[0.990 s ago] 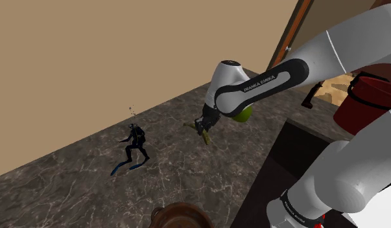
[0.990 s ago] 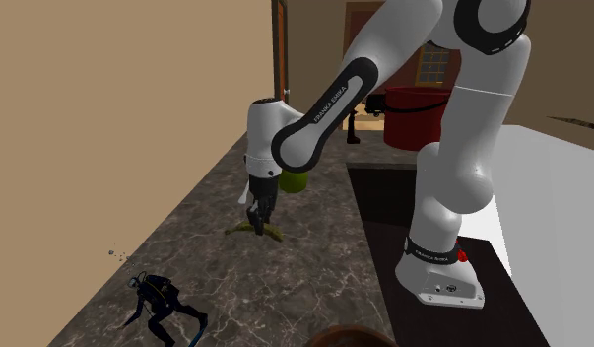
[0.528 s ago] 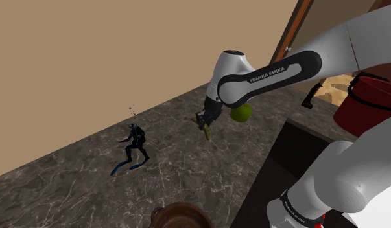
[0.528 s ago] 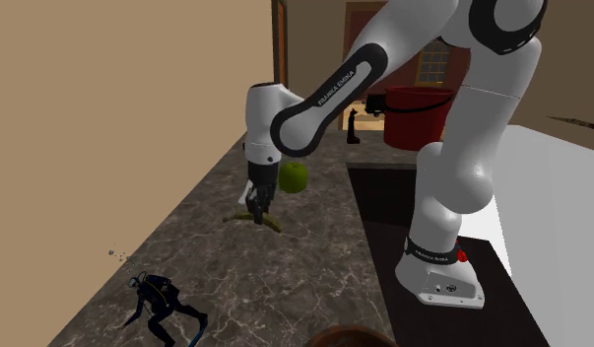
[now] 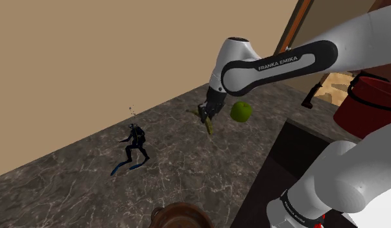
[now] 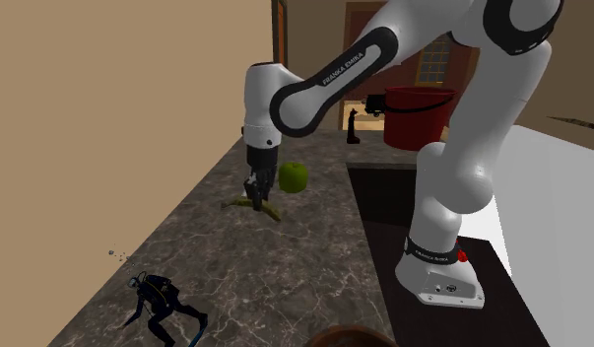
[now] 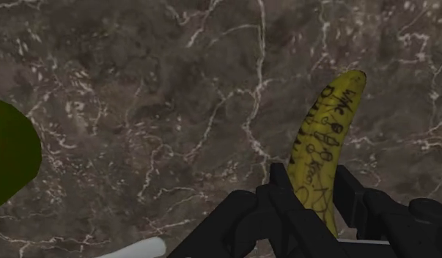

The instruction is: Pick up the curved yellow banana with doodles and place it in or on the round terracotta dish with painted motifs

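Over the dark marbled counter, near the tan wall, the black gripper points down with its two fingers a narrow way apart, clamped on either side of one yellow banana. The banana's doodled length runs out beyond the fingertips, and black scribbles cover its skin. In the second exterior view the banana hangs slantwise under the gripper; whether its lower tip touches the marble cannot be told.

One green apple lies just beside the gripper, apart from the banana. One diver figurine in dark gear with blue fins stands on the counter well apart from both, towards the shoulder view's left. One round brown dish shows at the shoulder view's bottom edge, cut off by it, well apart from the banana. One red bucket stands behind the arm.
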You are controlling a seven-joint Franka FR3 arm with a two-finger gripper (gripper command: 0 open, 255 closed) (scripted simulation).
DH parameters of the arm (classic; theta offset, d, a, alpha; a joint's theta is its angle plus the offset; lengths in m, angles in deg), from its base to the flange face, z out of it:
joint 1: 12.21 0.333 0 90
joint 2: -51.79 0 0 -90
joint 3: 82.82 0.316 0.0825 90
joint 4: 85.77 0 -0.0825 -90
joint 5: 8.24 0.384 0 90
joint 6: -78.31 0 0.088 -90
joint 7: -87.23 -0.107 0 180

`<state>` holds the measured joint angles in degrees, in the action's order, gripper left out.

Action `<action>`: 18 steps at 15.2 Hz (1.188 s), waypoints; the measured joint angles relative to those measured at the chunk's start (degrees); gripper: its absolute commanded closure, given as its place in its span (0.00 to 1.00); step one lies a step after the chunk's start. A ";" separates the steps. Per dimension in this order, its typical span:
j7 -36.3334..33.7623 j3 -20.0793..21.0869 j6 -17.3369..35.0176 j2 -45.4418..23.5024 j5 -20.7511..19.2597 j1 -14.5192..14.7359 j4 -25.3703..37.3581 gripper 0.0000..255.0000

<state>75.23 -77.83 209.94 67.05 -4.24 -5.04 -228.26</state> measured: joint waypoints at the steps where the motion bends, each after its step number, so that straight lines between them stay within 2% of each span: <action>1: 0.07 -0.09 -1.04 0.51 -0.02 -0.04 0.53 1.00; 8: -0.76 0.27 -6.27 3.51 0.10 0.28 2.79 1.00; 18: -12.46 8.96 -8.14 13.16 4.56 6.75 -4.32 1.00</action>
<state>62.78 -68.87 201.80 80.21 0.32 1.71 -232.58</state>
